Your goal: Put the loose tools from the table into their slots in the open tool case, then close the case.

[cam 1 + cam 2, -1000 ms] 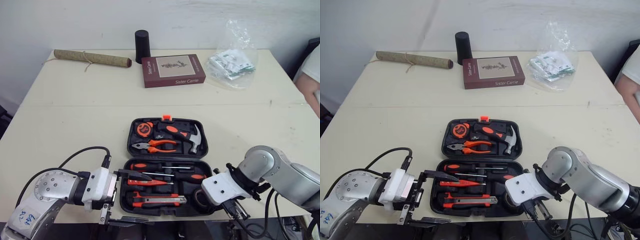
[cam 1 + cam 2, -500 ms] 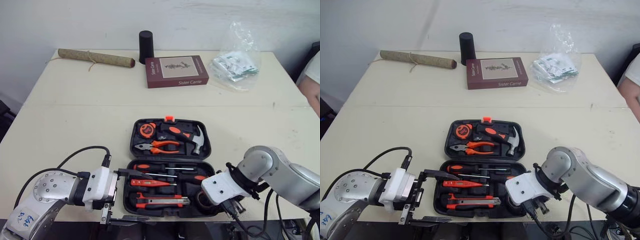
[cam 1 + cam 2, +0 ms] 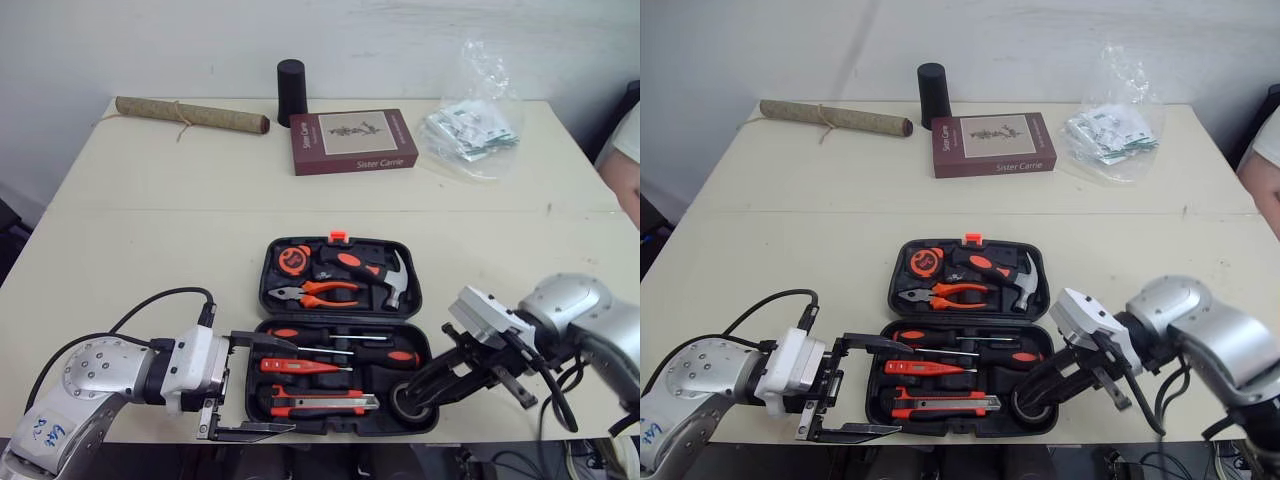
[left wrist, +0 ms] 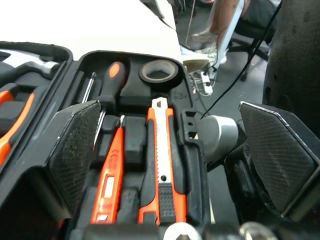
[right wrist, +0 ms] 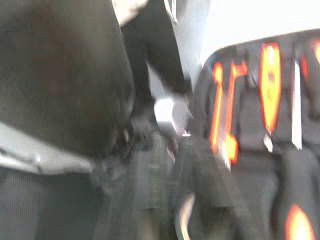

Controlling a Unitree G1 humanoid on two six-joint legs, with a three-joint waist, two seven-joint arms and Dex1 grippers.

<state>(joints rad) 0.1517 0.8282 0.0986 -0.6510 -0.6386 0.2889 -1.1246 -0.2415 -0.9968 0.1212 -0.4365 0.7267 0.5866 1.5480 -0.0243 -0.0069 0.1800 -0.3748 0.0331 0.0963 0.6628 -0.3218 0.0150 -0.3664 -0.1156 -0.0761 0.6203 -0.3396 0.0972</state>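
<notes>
**Case open and flat near the front edge of the bench; left tool wide at its left end**

The tool case (image 3: 341,314) lies open on the bench (image 3: 150,230), long axis running left to right, lid half folded away to the far side and tray half nearest the robot.

Lid half: tape measure (image 3: 291,260) at the left corner. Pliers (image 3: 312,293) lie left-right, nose to the left. Hammer (image 3: 378,277) is slanted, head at the right, handle running up and left.

Tray half: all long tools lie left-right.
- Upper screwdriver (image 3: 300,333): handle left, shaft right.
- Second screwdriver (image 3: 375,353): handle right.
- Orange tester (image 3: 296,366) sits below them.
- Utility knife (image 3: 320,403) sits nearest the front wall.
- Tape roll (image 3: 408,400) sits in the right front corner.

Left tool (image 3: 252,386): spread wide, empty, at the tray's left end, aimed right along the case's long axis. In the left wrist view the pads (image 4: 75,150) stand well apart.

Right tool (image 3: 425,385): at the right front corner, fingertips over the tape roll, aimed left. Nearly closed.
</notes>
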